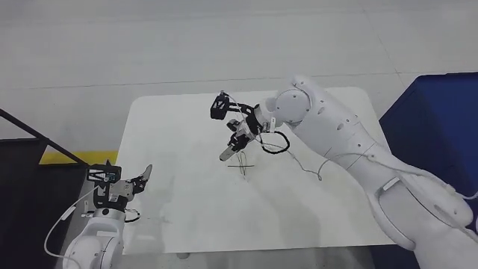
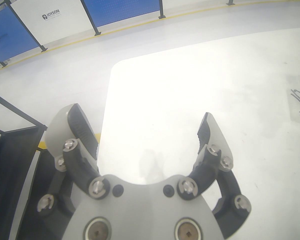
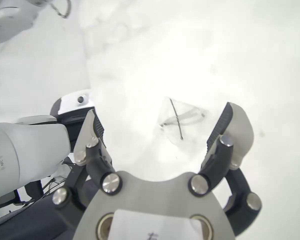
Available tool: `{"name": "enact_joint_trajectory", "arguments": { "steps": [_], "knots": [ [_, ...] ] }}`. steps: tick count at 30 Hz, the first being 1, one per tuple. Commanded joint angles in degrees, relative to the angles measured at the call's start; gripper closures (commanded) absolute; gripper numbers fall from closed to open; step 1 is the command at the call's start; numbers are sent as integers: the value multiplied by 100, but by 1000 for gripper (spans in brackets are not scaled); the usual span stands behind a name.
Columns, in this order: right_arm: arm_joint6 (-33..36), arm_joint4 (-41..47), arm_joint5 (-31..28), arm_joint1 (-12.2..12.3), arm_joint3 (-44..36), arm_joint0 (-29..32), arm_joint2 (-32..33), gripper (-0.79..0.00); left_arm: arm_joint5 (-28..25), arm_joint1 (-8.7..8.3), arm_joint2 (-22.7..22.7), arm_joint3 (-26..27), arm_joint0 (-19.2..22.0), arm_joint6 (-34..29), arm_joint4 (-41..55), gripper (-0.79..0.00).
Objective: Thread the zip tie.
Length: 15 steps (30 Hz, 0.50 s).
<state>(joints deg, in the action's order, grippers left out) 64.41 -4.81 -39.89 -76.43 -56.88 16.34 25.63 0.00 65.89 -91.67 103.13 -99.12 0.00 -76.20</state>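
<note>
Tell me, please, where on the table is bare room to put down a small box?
The widest bare patch lies between the left gripper and the zip ties, running to the far edge of the table. The strip along the near edge is bare too. It is crowded around the zip ties, where the open right gripper hangs.

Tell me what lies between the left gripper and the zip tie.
Only bare white table lies between the left gripper and the zip tie. The top view shows it.
</note>
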Motion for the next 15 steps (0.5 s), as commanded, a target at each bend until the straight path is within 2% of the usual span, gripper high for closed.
{"name": "enact_joint_trajectory", "arguments": {
  "steps": [1, 4, 6, 7, 11, 15],
  "knots": [
    [138, -185, 138, 71, -84, -170, -406, -785, 0, 0, 0, 0, 0, 0, 0, -785],
    [508, 114, 508, 57, -81, -336, -801, -776, 0, 0, 0, 0, 0, 0, 0, -785],
    [644, 295, 645, 12, -27, -412, -992, -489, 0, 0, 0, 0, 0, 0, 0, -785],
    [705, 331, 706, -10, 10, -453, -1099, -385, 0, 0, 0, 0, 0, 0, 0, -785],
    [698, 386, 699, -93, 187, -593, -1451, -274, 0, 0, 0, 0, 0, 0, 0, -785],
    [811, -6, 811, -256, 323, -534, -1589, -231, 0, 0, 0, 0, 0, 0, 0, -785]
  ]
}}
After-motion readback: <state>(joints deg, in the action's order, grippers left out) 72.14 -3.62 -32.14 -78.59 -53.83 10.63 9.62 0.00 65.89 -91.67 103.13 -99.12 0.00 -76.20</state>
